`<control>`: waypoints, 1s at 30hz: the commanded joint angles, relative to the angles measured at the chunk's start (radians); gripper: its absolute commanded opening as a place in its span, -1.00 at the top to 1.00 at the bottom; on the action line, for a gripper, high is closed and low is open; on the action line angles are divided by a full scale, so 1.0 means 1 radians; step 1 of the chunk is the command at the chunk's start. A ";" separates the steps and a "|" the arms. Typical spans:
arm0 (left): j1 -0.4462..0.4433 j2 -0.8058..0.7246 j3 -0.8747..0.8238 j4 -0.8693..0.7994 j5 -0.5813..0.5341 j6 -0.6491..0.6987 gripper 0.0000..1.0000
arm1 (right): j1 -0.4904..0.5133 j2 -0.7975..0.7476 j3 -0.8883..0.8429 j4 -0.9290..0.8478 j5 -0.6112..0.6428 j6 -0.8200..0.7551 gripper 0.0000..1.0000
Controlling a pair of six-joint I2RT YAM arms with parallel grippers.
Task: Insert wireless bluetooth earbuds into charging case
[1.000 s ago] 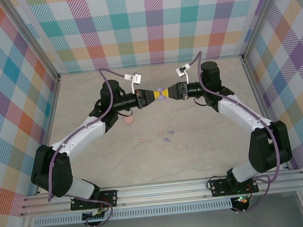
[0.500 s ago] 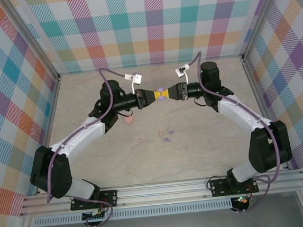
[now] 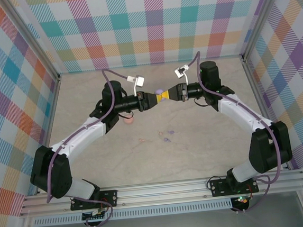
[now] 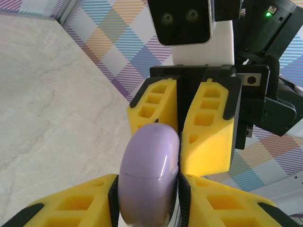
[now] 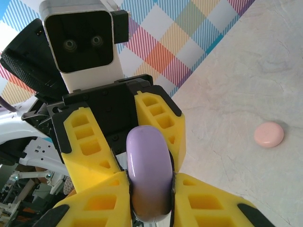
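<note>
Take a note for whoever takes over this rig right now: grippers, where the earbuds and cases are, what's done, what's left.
Right gripper: shut on the purple charging case, held in the air.
Left gripper: fingers flank the same case; grip unclear.
Pink case: lying on the table.
Earbuds: loose on the table near its centre.
Done: purple case lifted, looks closed.
Left: open it and seat the earbuds.

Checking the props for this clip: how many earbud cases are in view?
2. The purple case is up between the left pincer and right pincer; the pink case lies on the table near the left arm. More may be hidden.
</note>
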 commanded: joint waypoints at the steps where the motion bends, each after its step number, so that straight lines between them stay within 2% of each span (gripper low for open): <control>1: -0.015 -0.013 0.025 -0.002 0.035 0.022 0.24 | 0.011 -0.026 0.038 -0.022 -0.040 -0.048 0.62; 8: -0.019 -0.003 0.033 -0.007 0.053 0.026 0.37 | 0.018 -0.022 0.051 -0.065 -0.044 -0.081 0.59; 13: -0.020 -0.001 0.034 -0.012 0.057 0.029 0.73 | 0.021 -0.025 0.061 -0.097 -0.036 -0.099 0.54; 15: -0.020 -0.002 0.036 -0.028 0.050 0.041 0.75 | 0.022 -0.032 0.069 -0.126 -0.011 -0.113 0.45; 20: -0.025 -0.016 0.056 -0.102 -0.005 0.101 0.71 | 0.022 -0.077 0.086 -0.226 0.138 -0.149 -0.04; 22: -0.033 -0.035 0.043 -0.090 -0.058 0.134 0.68 | 0.023 -0.112 0.070 -0.232 0.183 -0.145 -0.10; 26: -0.054 -0.092 -0.049 0.063 -0.141 0.252 0.68 | 0.025 -0.185 0.042 -0.270 0.272 -0.150 -0.20; 30: -0.069 -0.134 -0.123 0.156 -0.114 0.434 0.70 | 0.036 -0.243 0.026 -0.328 0.329 -0.165 -0.25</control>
